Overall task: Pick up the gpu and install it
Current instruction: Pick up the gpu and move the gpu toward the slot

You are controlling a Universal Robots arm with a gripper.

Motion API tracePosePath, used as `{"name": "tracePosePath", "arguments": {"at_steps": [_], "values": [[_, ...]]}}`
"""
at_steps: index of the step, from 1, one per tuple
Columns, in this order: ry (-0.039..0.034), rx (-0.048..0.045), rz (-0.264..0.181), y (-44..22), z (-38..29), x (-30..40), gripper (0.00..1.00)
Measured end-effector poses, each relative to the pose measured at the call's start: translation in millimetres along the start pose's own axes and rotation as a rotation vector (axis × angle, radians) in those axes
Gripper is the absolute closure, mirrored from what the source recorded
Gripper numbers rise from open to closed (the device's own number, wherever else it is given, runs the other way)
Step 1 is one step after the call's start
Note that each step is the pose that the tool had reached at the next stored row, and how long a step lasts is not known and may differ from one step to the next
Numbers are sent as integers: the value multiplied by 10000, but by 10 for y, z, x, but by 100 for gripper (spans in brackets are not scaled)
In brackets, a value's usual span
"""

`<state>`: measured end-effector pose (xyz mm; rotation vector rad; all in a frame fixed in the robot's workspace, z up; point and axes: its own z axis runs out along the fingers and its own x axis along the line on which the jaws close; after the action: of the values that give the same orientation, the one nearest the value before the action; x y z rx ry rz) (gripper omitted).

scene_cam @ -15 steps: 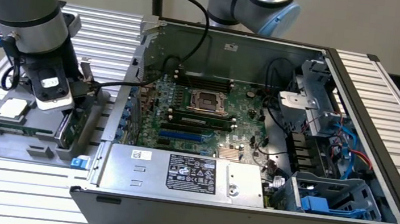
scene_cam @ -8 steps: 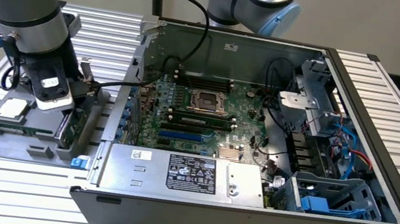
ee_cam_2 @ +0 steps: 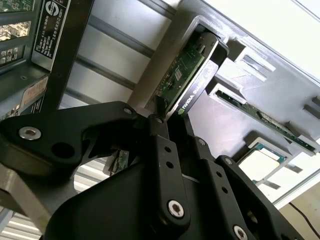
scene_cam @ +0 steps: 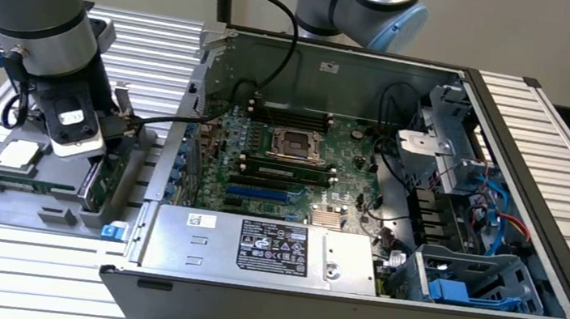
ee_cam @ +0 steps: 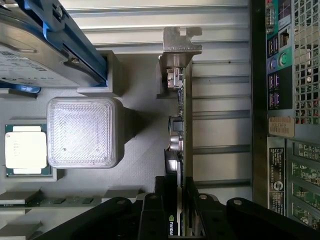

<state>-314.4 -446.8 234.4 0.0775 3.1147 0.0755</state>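
The gpu (scene_cam: 93, 183) stands on edge in a slot of the grey parts tray (scene_cam: 8, 203) at the exterior view's left, beside the open computer case (scene_cam: 548, 143). In the first wrist view the gpu (ee_cam: 181, 115) is edge-on, a green board with its silver bracket (ee_cam: 179, 45) at the far end. My gripper (ee_cam: 180, 187) straddles the middle of the card, one black finger on each face, and looks shut on it. In the second wrist view the fingers (ee_cam_2: 150, 125) meet partway along the card. The card still sits in the slot.
The tray also holds a processor chip (ee_cam: 26, 150), a hard drive with blue rails (ee_cam: 45, 40), a translucent white block (ee_cam: 82, 132) and a memory stick (ee_cam_2: 265, 120). The case wall (ee_cam: 280, 100) runs close beside the card. Inside lie the motherboard (scene_cam: 285, 155) and power supply (scene_cam: 264, 247).
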Motion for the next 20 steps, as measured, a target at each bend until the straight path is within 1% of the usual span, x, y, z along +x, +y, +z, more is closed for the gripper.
{"name": "tracePosePath", "arguments": {"at_steps": [4,14,20], "values": [[-10,-11,0,2,-13,-1,100],[0,-1,0,8,-166,-4,100],[-1,-1,0,11,-223,-5,100]]}}
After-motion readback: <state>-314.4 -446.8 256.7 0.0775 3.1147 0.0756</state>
